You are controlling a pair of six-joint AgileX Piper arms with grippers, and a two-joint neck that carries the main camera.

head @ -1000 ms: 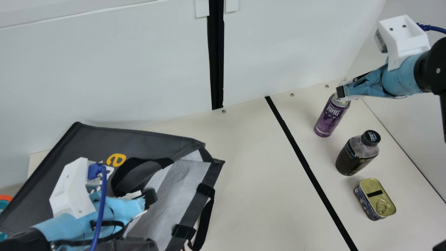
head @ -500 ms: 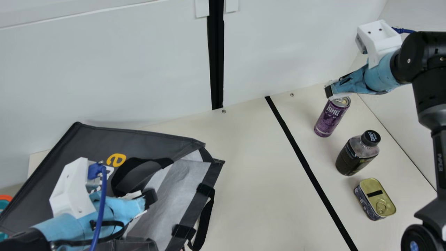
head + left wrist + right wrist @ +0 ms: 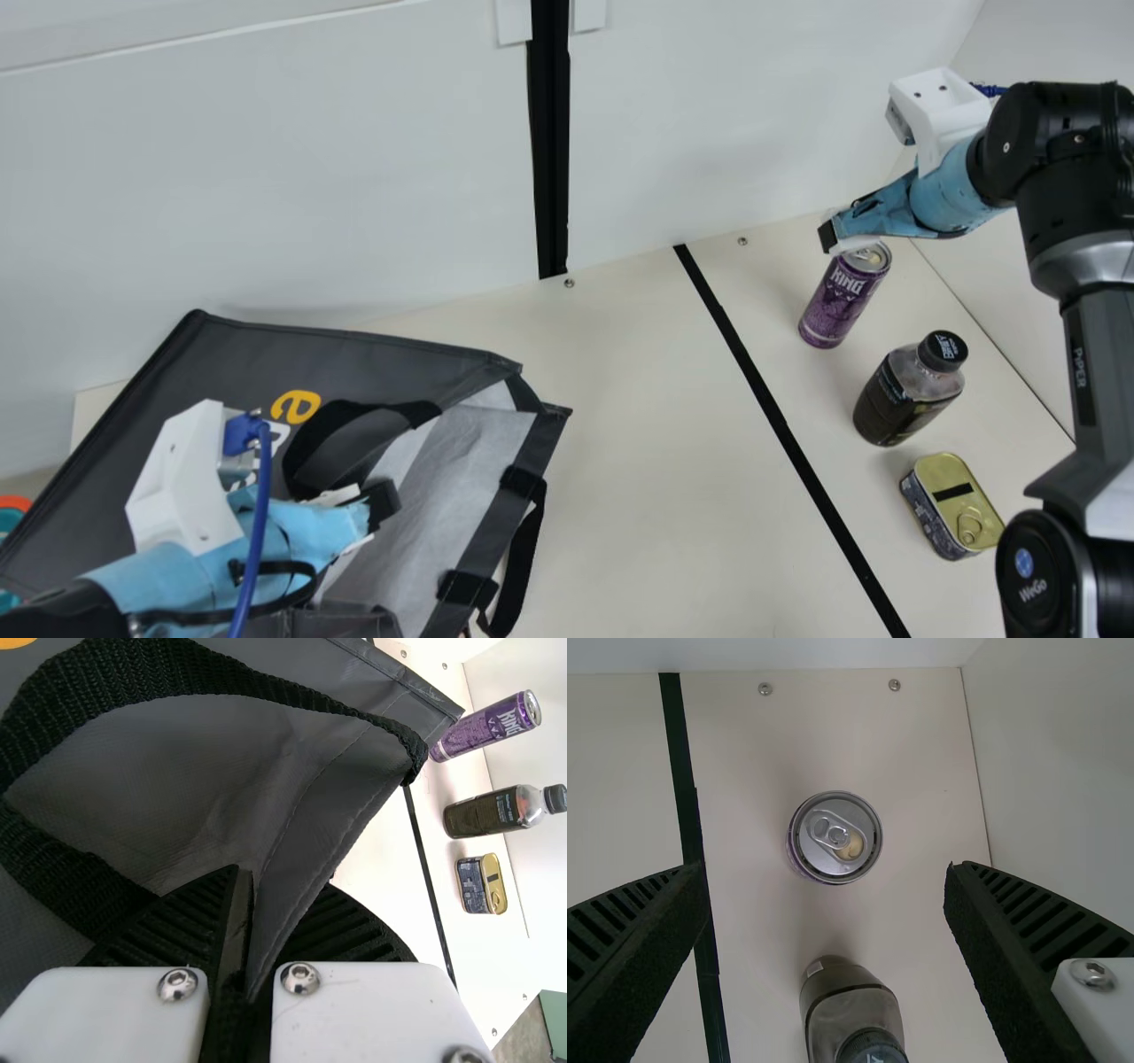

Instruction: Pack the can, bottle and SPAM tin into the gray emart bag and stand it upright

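Right gripper (image 3: 831,234), spread, has shifted left above the can (image 3: 839,303) near the bottle (image 3: 902,400); left gripper (image 3: 381,507) clamps bag (image 3: 381,352).

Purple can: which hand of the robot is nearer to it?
Right. The right hand is open just above the purple can; the left hand is far across the table, holding the gray bag by its opening's edge.

In the main view, the blue-wrapped left gripper with black ribbed fingers (image 3: 381,507) sits between 7 and 8 o'clock, pointing toward 2, fingers squeezed close. The blue-wrapped right gripper with black ribbed fingers (image 3: 827,237) points toward 8 from 2 o'clock, fingers wide apart. Its bent black-and-gray arm (image 3: 1099,363) comes up from 4.
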